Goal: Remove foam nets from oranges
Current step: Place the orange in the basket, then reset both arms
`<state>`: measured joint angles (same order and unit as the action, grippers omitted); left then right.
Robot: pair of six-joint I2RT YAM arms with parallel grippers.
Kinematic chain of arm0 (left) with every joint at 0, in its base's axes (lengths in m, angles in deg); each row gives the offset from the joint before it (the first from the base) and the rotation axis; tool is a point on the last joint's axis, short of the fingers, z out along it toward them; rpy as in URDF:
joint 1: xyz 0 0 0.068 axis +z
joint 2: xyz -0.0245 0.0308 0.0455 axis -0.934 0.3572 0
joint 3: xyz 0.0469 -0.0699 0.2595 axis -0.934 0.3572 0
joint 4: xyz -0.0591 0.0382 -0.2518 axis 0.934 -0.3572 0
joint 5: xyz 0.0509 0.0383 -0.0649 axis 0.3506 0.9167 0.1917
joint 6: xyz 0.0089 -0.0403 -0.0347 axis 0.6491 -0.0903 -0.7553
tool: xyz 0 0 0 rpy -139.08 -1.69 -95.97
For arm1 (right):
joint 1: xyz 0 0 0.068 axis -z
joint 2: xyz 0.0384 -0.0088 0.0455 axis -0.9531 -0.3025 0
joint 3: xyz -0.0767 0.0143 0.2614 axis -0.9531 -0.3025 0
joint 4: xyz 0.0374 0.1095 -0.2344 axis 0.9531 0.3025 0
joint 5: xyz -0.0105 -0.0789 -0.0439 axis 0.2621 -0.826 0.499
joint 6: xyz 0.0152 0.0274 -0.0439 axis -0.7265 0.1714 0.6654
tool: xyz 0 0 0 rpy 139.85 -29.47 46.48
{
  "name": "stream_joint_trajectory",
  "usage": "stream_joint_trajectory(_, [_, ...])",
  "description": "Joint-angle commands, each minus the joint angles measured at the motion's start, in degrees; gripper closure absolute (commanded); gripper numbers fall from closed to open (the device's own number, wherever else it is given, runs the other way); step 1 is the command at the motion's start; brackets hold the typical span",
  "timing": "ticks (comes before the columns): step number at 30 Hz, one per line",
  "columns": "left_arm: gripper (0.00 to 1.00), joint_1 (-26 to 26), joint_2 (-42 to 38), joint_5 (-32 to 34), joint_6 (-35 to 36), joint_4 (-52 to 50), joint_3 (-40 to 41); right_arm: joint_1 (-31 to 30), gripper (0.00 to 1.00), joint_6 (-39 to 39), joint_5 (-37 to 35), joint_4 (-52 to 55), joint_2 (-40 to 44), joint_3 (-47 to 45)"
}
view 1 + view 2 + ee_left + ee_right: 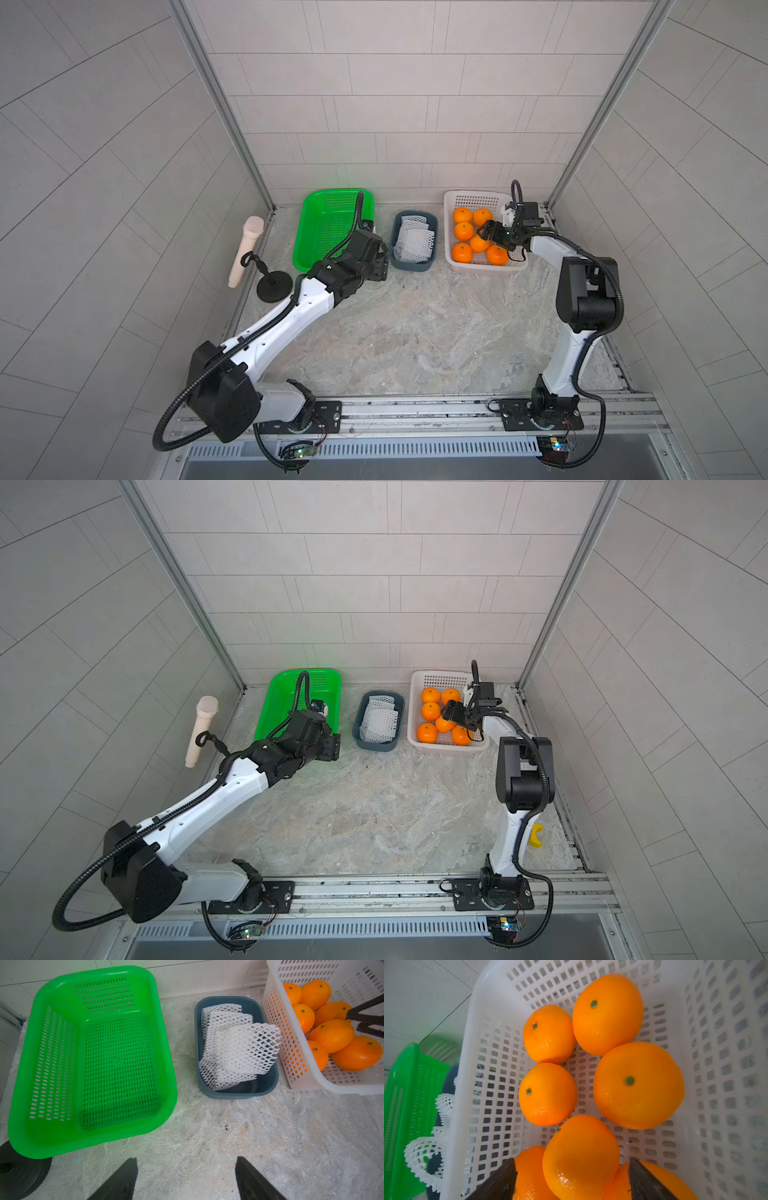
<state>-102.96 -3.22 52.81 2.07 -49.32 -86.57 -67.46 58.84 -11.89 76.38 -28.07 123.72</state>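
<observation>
Several bare oranges [464, 231] [332, 1035] lie in the white perforated basket [469, 195] [471, 1043] at the back right. My right gripper [484, 232] [449, 710] [572, 1164] hangs open just over them. One orange [581, 1157] lies between its jaws, with another close on each side. Several limp white foam nets [414, 240] [379, 720] [234, 1047] are piled in the blue-grey bin [411, 268] [228, 1095]. My left gripper [379, 268] [187, 1159] is open over bare table in front of that bin, holding nothing.
An empty green perforated basket [316, 208] [41, 1064] stands left of the bin. A beige microphone-like object [245, 249] leans on a black stand [272, 284] at the left wall. A small yellow piece [536, 835] lies by the right arm's base.
</observation>
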Motion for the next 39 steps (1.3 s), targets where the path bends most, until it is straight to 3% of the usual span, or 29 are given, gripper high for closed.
stream_joint_trajectory(1, [0.2, -0.21, -1.84, 1.97, 0.11, 0.03, 0.76, 0.43, 0.13, 2.21, -2.2, 0.91, 6.64, -1.11])
stream_joint_trajectory(8, [0.16, 0.76, -1.57, 3.69, 1.6, 0.74, -0.28, 0.44, 0.07, 4.38, -6.39, 1.02, 19.67, -11.36])
stream_joint_trajectory(10, [0.01, 1.8, -1.59, 3.71, 1.57, 0.63, -0.59, 0.44, 0.05, 4.45, -7.06, 0.75, 23.69, -14.85])
stream_joint_trajectory(15, [0.0, 3.48, -3.92, 2.87, 0.3, -1.86, -0.27, 0.43, 0.01, 4.56, -12.58, 3.71, 33.86, -21.72])
stream_joint_trajectory(20, [0.0, 3.86, -5.64, 8.85, -3.3, -10.61, -0.61, 0.39, 0.01, 4.28, -24.25, 9.07, 43.93, -27.67])
stream_joint_trajectory(23, [0.0, 4.35, -7.59, 14.04, -4.9, -10.87, 1.79, 0.44, 0.0, 4.02, -28.42, 10.46, 48.43, -31.2])
stream_joint_trajectory(26, [0.0, 5.67, -10.44, 20.19, -3.43, -5.22, 7.03, 0.43, 0.0, 3.59, -32.18, 9.83, 51.33, -34.25])
stream_joint_trajectory(30, [0.0, 13.64, -14.84, 14.68, 0.56, 5.91, 15.69, 0.49, 0.0, 1.67, -40.36, 4.79, 51.45, -38.59])
stream_joint_trajectory(32, [0.0, 16.97, -18.21, 10.24, 3.43, 14.21, 21.99, 0.37, 0.0, 3.49, -39.06, 0.12, 50.59, -41.27])
stream_joint_trajectory(36, [0.0, 19.98, -25.47, 13.64, 7.89, 32.48, 36.5, 0.35, 0.01, 4.41, -39.16, -8.78, 49.27, -47.12])
stream_joint_trajectory(39, [0.0, 22.46, -29.16, 11.38, 9.61, 46.8, 46.84, 0.38, 0.01, 5.04, -39.19, -10.76, 47.92, -48.53])
